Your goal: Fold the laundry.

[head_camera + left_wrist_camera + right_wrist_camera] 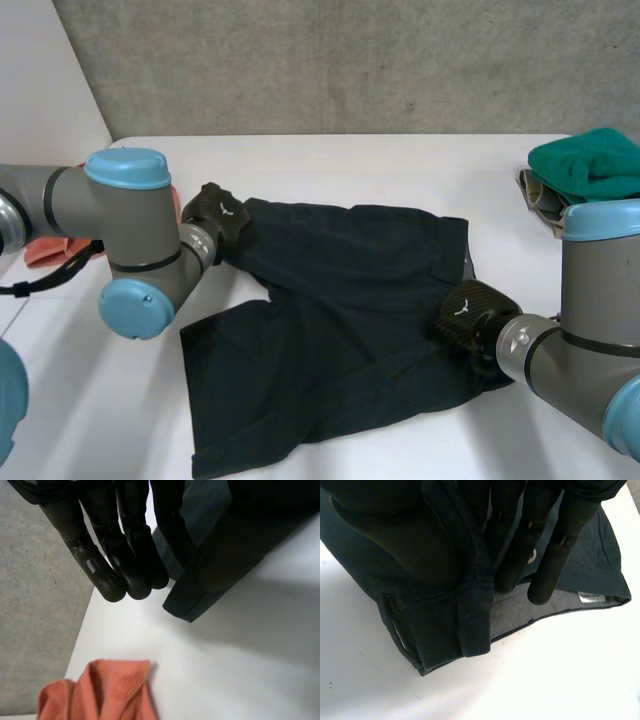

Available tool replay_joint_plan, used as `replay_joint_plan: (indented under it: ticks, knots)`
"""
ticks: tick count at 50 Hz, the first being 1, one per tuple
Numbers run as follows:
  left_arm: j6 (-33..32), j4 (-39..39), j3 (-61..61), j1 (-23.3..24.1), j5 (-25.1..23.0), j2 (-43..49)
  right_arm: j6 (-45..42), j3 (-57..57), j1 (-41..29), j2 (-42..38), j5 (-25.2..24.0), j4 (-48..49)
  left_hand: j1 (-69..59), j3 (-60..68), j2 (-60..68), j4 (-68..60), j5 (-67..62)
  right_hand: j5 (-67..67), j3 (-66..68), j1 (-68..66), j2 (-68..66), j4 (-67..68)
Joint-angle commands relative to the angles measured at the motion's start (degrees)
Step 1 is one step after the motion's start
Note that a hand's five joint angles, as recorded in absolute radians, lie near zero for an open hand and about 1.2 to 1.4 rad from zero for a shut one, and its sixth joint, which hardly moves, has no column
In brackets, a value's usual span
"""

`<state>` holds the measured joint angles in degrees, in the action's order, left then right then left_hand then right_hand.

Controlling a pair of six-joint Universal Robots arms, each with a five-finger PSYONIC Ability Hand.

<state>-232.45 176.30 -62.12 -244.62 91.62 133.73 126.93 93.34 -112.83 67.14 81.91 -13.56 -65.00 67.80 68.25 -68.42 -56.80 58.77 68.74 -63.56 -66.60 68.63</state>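
Dark shorts (340, 320) lie spread on the white table (400, 160), leg openings toward my left arm and waistband toward my right. My left hand (215, 212) is at the far leg's hem corner; in its wrist view the fingers (115, 555) pinch the cloth, and the hem corner (192, 607) hangs just above the table. At the waistband edge my right hand (470, 315) holds the cloth. There the fingers (545, 555) and thumb clamp a bunched fold of the waistband (472, 625), with a white label (592, 597) nearby.
An orange cloth (50, 250) lies at the table's left edge, close beyond my left hand's fingertips (100, 690). A green cloth (590, 165) sits on a beige item (535, 195) at the far right. A grey wall stands behind the table.
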Motion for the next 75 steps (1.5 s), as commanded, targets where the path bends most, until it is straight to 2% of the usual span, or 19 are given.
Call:
replay_joint_plan:
  ticks: [1, 2, 5, 7, 8, 10, 18, 26, 31, 36, 43, 47, 50, 55, 58, 59, 65, 71, 75]
  knots:
    - [-5.64, -0.17, -1.78, 2.04, 3.65, -0.75, 0.15, 0.0, -0.46, 0.01, 0.18, 0.02, -15.0, 12.2, 11.75, -11.58, -13.2, 11.23, 11.26, -16.44, -13.4, 11.37]
    - [-5.29, -0.08, -1.61, 2.22, 3.39, -0.66, 0.24, 0.0, -0.54, 0.01, 0.26, -0.07, -10.68, 7.89, 7.44, -7.26, -8.89, 11.23, 11.26, -16.44, -13.4, 11.37]
    - [-4.07, -0.34, -1.6, 2.57, 2.77, -0.84, 0.24, 0.0, -0.54, 0.18, 0.53, -0.07, 23.42, -26.22, -26.67, 26.84, 25.21, 11.23, 11.26, -16.44, -13.4, 11.37]
    - [-3.19, -0.52, -1.87, 2.48, 3.03, -1.45, 0.33, 0.0, -0.54, 0.27, 0.61, -0.07, 27.85, -30.65, -31.1, 31.27, 29.64, 11.23, 11.26, -16.44, -13.4, 11.37]
    - [-2.05, -0.96, -2.3, 2.31, 3.65, -2.93, 0.33, 0.0, -0.54, 0.44, 0.62, -0.15, 42.53, -45.33, -45.78, 45.95, 44.33, 11.23, 11.26, -16.44, -13.4, 11.37]
    - [-0.47, -1.57, -3.44, 2.22, 4.26, -4.7, 0.42, 0.0, -0.54, 0.53, 0.62, -0.15, 55.0, -57.8, -58.25, 58.42, 56.8, 11.23, 11.26, -16.44, -13.4, 11.37]
    - [13.68, -5.18, -16.88, 1.52, 2.34, -18.84, 2.61, -0.26, -0.54, 1.5, 0.35, -0.07, 55.0, -57.8, -58.25, 58.42, 56.8, 11.23, 11.26, -16.44, -13.4, 11.37]
    - [35.11, -12.19, -34.97, -0.07, -6.97, -33.95, 8.84, -1.58, -0.63, 2.38, 0.62, -0.33, 40.5, -43.3, -43.75, 43.92, 42.3, 11.23, 11.26, -16.44, -13.4, 11.37]
    - [41.2, -16.16, -40.71, 0.55, -10.67, -36.26, 15.61, -2.72, -0.11, 3.61, 0.79, -0.42, 40.83, -43.63, -44.08, 44.25, 42.63, 11.23, 11.26, -16.44, -13.4, 11.37]
    - [41.2, -18.62, -42.03, 1.78, -10.94, -34.59, 21.15, -3.78, 0.51, 3.87, 1.4, -1.3, 40.83, -43.63, -44.08, 44.25, 42.62, 11.23, 11.26, -16.44, -13.4, 11.37]
    - [41.2, -19.6, -40.63, 3.27, -7.16, -29.14, 23.18, -4.83, 2.0, 5.19, 4.66, -2.0, 38.66, -41.46, -41.9, 42.08, 40.45, 11.23, 11.26, -16.44, -13.4, 11.37]
    - [41.47, -16.26, -40.71, 3.97, -6.28, -28.09, 23.1, -4.83, 2.36, 5.63, 4.83, -2.35, 15.82, -18.62, -19.07, 19.24, 17.61, 11.23, 11.26, -16.44, -13.4, 11.37]
    - [41.2, -13.09, -41.07, 5.38, -5.75, -28.08, 22.57, -4.66, 2.27, 5.63, 4.75, -3.14, -14.89, 12.1, 11.65, -11.47, -13.1, 11.23, 11.26, -16.44, -13.4, 11.37]
    - [41.12, -13.0, -42.21, 6.7, -4.17, -30.1, 17.05, -3.78, 2.62, 6.42, 3.17, -8.14, -15.0, 12.2, 11.75, -11.58, -13.2, 11.23, 11.26, -16.44, -13.4, 11.37]
    - [38.75, -13.27, -43.61, 7.49, -4.69, -34.49, 6.6, -1.59, 3.41, 7.12, -0.69, -15.08, -15.0, 12.2, 11.75, -11.58, -13.2, 11.23, 11.26, -16.44, -13.4, 11.37]
    - [36.31, -13.7, -44.05, 7.67, -5.83, -36.42, -0.48, -0.01, 4.19, 7.39, -2.96, -18.4, -15.0, 12.2, 11.75, -11.58, -13.2, 11.23, 11.26, -16.44, -13.4, 11.37]
    - [25.4, -19.23, -44.23, 7.23, -6.9, -36.79, -19.87, 3.43, 5.96, 7.04, -5.62, -24.41, -15.0, 12.2, 11.75, -11.58, -13.2, 11.23, 11.26, -16.44, -13.4, 11.37]
    - [18.62, -23.11, -38.71, 5.65, -4.01, -30.21, -14.2, -2.44, 5.7, 2.74, -4.57, -17.41, -15.0, 12.2, 11.75, -11.58, -13.2, 11.23, 11.26, -16.44, -13.4, 11.37]
    - [19.93, -17.43, -30.47, 5.38, -2.07, -24.68, -6.82, -8.24, 5.7, -1.47, -2.65, -10.81, -15.0, 12.2, 11.75, -11.58, -13.2, 11.23, 11.26, -16.44, -13.4, 11.37]
